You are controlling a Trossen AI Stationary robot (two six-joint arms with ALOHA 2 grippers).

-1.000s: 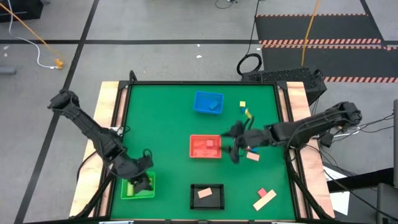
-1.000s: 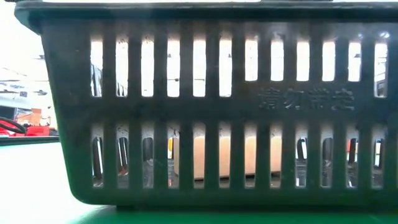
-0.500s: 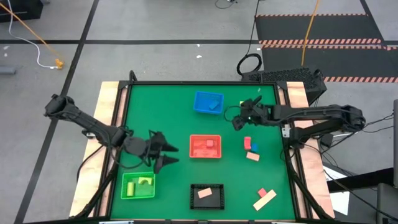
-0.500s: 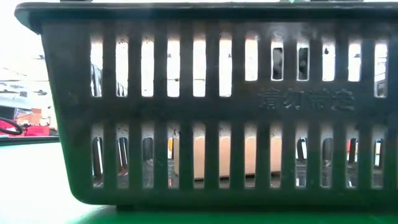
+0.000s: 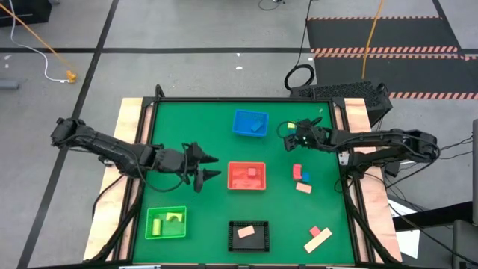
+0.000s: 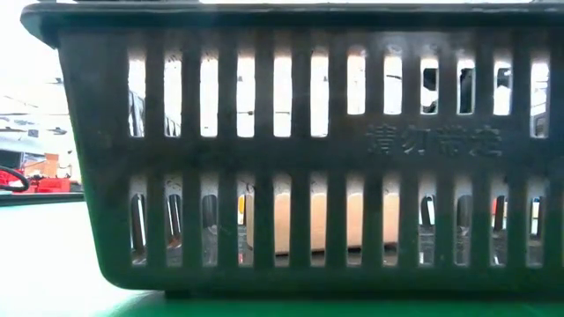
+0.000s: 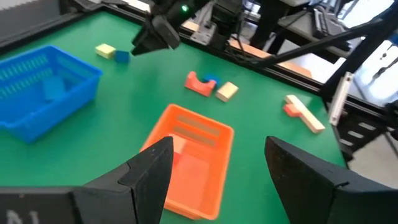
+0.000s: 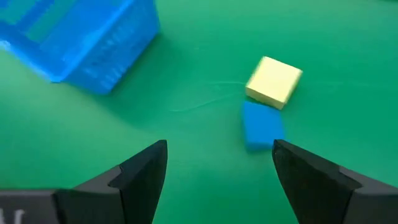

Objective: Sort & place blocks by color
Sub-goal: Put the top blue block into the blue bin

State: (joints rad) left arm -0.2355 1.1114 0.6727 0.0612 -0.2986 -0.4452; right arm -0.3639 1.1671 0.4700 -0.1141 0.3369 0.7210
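My right gripper (image 5: pixel 288 137) (image 8: pixel 221 149) is open and hovers near the table's far right, just short of a yellow cube (image 8: pixel 273 81) and a blue cube (image 8: pixel 262 126) that lie side by side on the mat. My left gripper (image 5: pixel 209 167) (image 7: pixel 219 143) is open, empty, and sits just left of the red bin (image 5: pixel 246 175). A red arch (image 5: pixel 297 172), a small blue block (image 5: pixel 305 178) and a tan block (image 5: pixel 303 187) lie right of the red bin. A pink block (image 5: pixel 317 231) and a tan bar (image 5: pixel 317 240) lie near the right front corner.
The blue bin (image 5: pixel 249 123) holds a blue block. The green bin (image 5: pixel 166 223) holds yellow pieces. The black bin (image 5: pixel 249 235) holds a tan block (image 6: pixel 308 220) and fills the low view. A pink block (image 5: pixel 252 172) lies in the red bin. Open mat lies between the bins.
My left gripper has risen out of the green bin and moved right and toward the far edge, up to the red bin's left side. My right gripper has left the blocks beside the red bin and moved toward the far edge, to the yellow and blue cubes.
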